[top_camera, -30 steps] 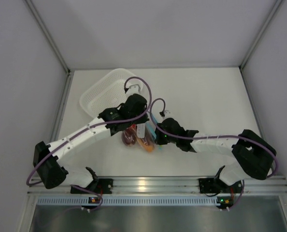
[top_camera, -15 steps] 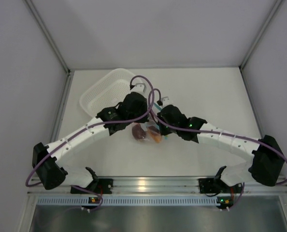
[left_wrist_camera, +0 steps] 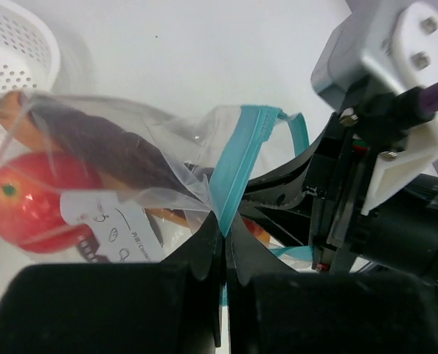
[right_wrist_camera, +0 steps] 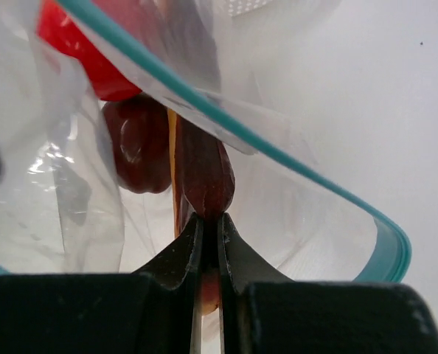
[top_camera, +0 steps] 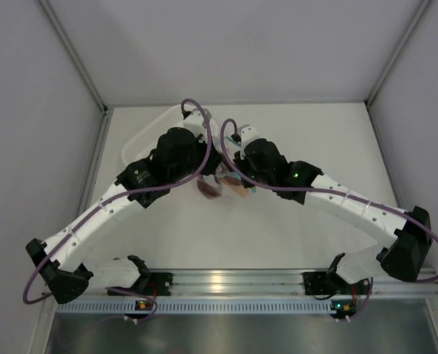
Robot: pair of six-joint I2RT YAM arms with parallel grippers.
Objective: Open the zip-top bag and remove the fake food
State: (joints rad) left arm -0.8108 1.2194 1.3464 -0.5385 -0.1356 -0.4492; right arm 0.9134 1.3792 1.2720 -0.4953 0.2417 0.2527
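The clear zip-top bag (top_camera: 224,189) hangs between my two grippers over the middle of the table. My left gripper (left_wrist_camera: 224,221) is shut on its light blue zip strip (left_wrist_camera: 237,158). My right gripper (right_wrist_camera: 210,219) is shut inside the bag's open mouth, and the other strip (right_wrist_camera: 278,151) runs across in front of it. The fake food sits inside the bag: a red tomato ball (left_wrist_camera: 35,200), a dark brown ring (left_wrist_camera: 101,144) and an orange piece (left_wrist_camera: 16,110). In the right wrist view the brown ring (right_wrist_camera: 204,169) lies just beyond the fingertips. From above, both grippers (top_camera: 217,168) meet at the bag's top.
A white perforated basket (top_camera: 140,144) stands at the back left, partly under my left arm, and its rim (left_wrist_camera: 16,51) shows behind the bag. The right gripper's body (left_wrist_camera: 374,147) crowds close on the left wrist's right side. White walls enclose the table.
Both arms have stretched toward the back of the table, carrying the bag away from the near edge and up toward the basket. Both grips have stayed shut.
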